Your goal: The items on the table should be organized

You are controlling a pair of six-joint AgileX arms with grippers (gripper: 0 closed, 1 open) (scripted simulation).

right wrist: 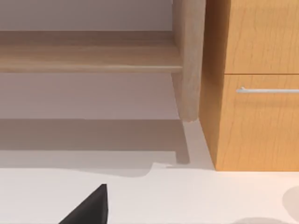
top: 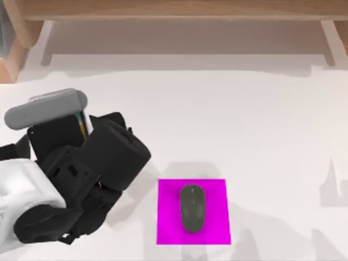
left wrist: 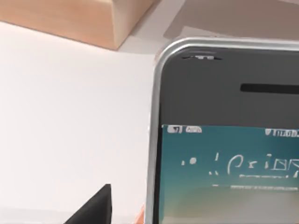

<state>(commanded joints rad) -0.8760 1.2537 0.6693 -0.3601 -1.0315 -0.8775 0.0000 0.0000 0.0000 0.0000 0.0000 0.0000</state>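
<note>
The broad plain white bench (top: pixel 244 119) spreads under everything, and along its far edge runs a light wooden shelf unit (top: pixel 179 11) whose posts come down onto the white surface at the left and right. From the right wrist view the same shelf unit (right wrist: pixel 88 51) meets an orange-brown wooden cabinet with a slim metal drawer handle (right wrist: pixel 261 88).

On the left side of the bench the bulky black and white left arm (top: pixel 65 185) takes up much of the near corner, covering whatever lies beneath it. At its far end sits the silver-edged smartphone (top: pixel 46 109), mostly hidden by the arm from above. The left wrist view shows the phone (left wrist: pixel 224 140) close up: rounded silver frame, dark upper bezel, teal lit screen with pale text. The left tool is at the phone, but I cannot tell whether its fingers are spread or pressed together; only a dark finger tip (left wrist: pixel 93 207) shows beside the phone.

Toward the near middle lies a flat magenta square pad (top: pixel 193 211), well apart from the arm. The small dark grey oval computer mouse (top: pixel 192 208) rests on its centre, lengthwise toward the shelf.

The right half of the bench is open white surface up to the shelf. A dark finger (right wrist: pixel 88 207) of the right tool shows above the bench near the cabinet; I cannot tell its state.
</note>
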